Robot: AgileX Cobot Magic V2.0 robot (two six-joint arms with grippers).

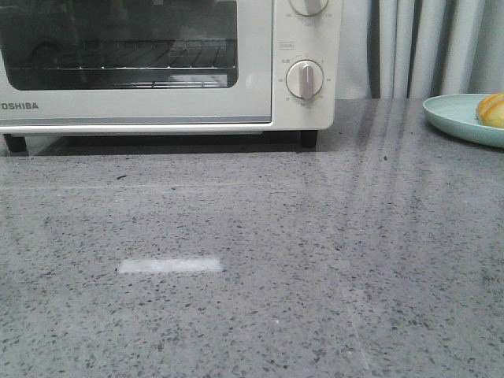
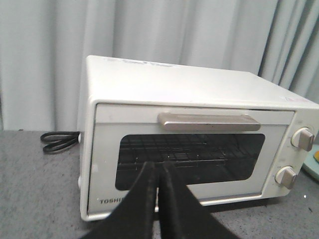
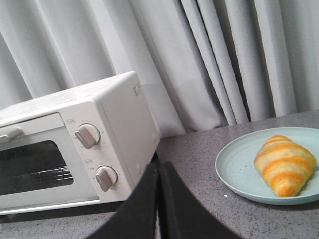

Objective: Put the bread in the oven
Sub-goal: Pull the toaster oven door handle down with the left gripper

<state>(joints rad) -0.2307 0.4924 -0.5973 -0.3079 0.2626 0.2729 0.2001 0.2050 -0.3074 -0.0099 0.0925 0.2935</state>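
The cream-white Toshiba oven point(image 1: 157, 102) stands at the back left of the table with its glass door closed; it also shows in the left wrist view point(image 2: 189, 149) and the right wrist view point(image 3: 75, 149). The bread point(image 1: 491, 110), a golden-brown striped roll, lies on a pale blue plate point(image 1: 453, 114) at the far right; the right wrist view shows the bread point(image 3: 284, 164) too. My left gripper point(image 2: 158, 167) is shut and empty, held in front of the oven door. My right gripper point(image 3: 158, 167) is shut and empty, between the oven and the plate point(image 3: 239, 169). Neither gripper shows in the front view.
A grey speckled table point(image 1: 252, 260) spreads in front of the oven. White curtains point(image 3: 209, 59) hang behind. A black power cord point(image 2: 57, 142) lies coiled beside the oven's far side. The oven has a silver door handle point(image 2: 209, 122) and two dials point(image 1: 305, 79).
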